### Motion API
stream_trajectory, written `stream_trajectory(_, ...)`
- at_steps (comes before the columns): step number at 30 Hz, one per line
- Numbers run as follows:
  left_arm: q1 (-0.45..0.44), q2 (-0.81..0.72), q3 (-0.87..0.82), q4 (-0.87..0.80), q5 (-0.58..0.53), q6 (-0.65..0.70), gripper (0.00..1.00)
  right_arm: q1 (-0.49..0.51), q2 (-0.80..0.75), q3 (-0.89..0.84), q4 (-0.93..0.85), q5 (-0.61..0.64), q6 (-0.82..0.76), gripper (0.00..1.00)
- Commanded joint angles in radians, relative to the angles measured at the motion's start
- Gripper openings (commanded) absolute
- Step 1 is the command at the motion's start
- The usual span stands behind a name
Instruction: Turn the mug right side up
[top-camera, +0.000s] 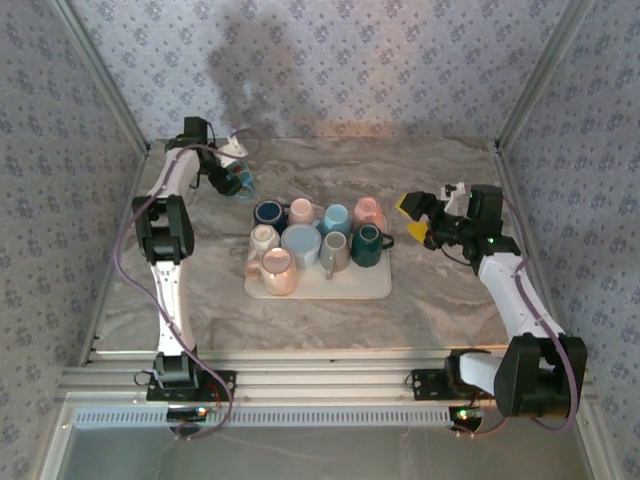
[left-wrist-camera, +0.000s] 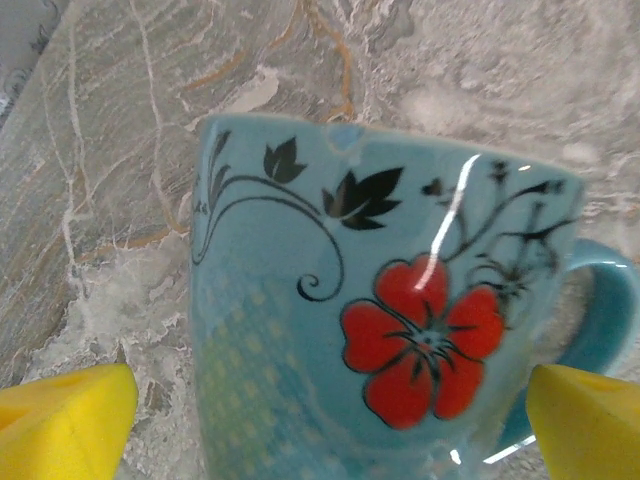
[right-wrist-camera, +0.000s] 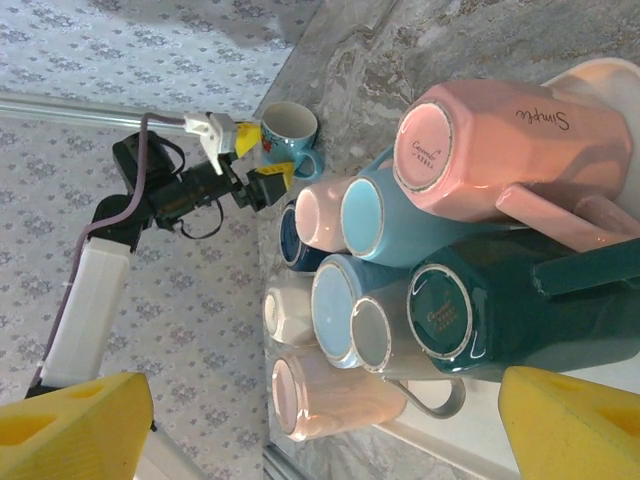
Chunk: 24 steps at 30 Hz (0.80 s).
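On the counter (top-camera: 440, 310), the tray (top-camera: 370, 288) is sitting centre and the blue floral mug (left-wrist-camera: 370, 320) far left, apparently standing rim-up, so the release step looks in hand. Left end effector (left-wrist-camera: 330, 400) is straddling it wide open, gripping nothing; right end effector (top-camera: 415, 220) is hanging open and empty, right of the tray. Next move calls for backing the left one off without clipping the handle (left-wrist-camera: 610, 310).

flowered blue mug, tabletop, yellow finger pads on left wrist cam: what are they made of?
Flowered blue mug: looks like glazed ceramic, glossy, with sharp light streaks across the printed red flower.
Tabletop: marble look, grey with white and rust veins, low sheen. It could be laminate or print rather than stone.
Yellow pads: probably foam or soft rubber, matte, with no reflections.
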<state>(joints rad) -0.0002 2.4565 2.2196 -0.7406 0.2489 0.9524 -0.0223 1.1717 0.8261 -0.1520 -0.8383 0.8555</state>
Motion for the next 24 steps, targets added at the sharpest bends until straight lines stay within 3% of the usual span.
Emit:
stream_trajectory(1, 0.009, 0.034, 0.038, -0.033, -0.008, 0.030, 1.00, 0.008, -0.035, 0.042, -0.038, -0.002, -0.012, 0.92)
stream_trajectory(5, 0.007, 0.047, 0.031, -0.043, 0.022, 0.037, 0.95, 0.007, -0.053, 0.037, -0.055, 0.022, -0.017, 0.92)
stream_trajectory(11, 0.000, 0.046, 0.047, -0.044, 0.067, -0.035, 0.69, 0.016, -0.075, 0.009, -0.038, 0.051, 0.000, 0.92)
stream_trajectory(14, 0.000, 0.035, 0.045, -0.045, 0.090, -0.134, 0.62, 0.021, -0.078, 0.000, -0.023, 0.055, 0.004, 0.92)
stream_trajectory(17, 0.011, 0.009, 0.018, 0.008, 0.148, -0.332, 0.50, 0.022, -0.079, -0.019, 0.009, 0.061, 0.012, 0.92)
stream_trajectory(20, 0.027, -0.102, -0.193, 0.261, 0.213, -0.582, 0.47, 0.025, -0.075, -0.045, 0.071, 0.062, 0.040, 0.92)
stream_trajectory(21, 0.030, -0.158, -0.322, 0.429, 0.211, -0.660, 0.47, 0.026, -0.072, -0.057, 0.093, 0.063, 0.050, 0.92)
stream_trajectory(24, 0.032, -0.277, -0.600, 0.780, 0.135, -0.821, 0.47, 0.033, -0.068, -0.082, 0.151, 0.061, 0.073, 0.92)
